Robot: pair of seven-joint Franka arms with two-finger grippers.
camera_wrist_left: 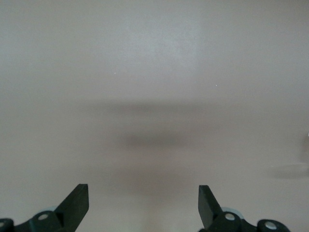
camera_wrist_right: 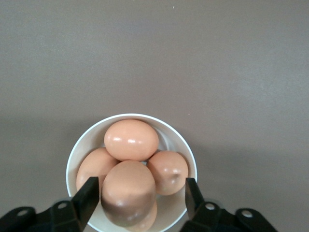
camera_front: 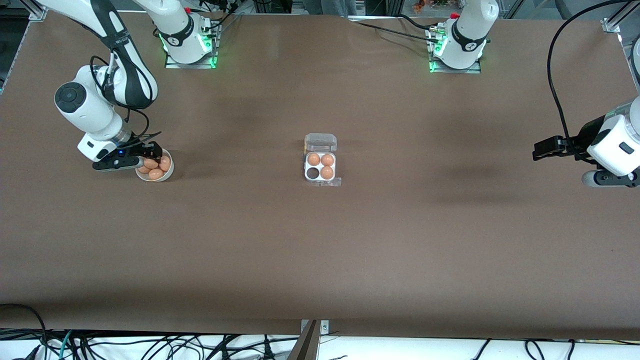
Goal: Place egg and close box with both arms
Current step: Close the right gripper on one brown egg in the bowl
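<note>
High front camera facing both arms; right wrist camera close above bowl (camera_wrist_right: 77, 159), shared.

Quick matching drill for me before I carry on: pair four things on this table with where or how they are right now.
1. right gripper
2. left gripper
3. box
4. bowl

a. lid open, three eggs, one cell empty
b. around an egg in the bowl
c. open over bare table
d. toward the right arm's end, holding eggs

Pairs: 1-b, 2-c, 3-a, 4-d

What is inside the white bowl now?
The bowl holds brown eggs; the right gripper straddles one. Four show clearly; a fifth beneath them is partly covered.
</note>
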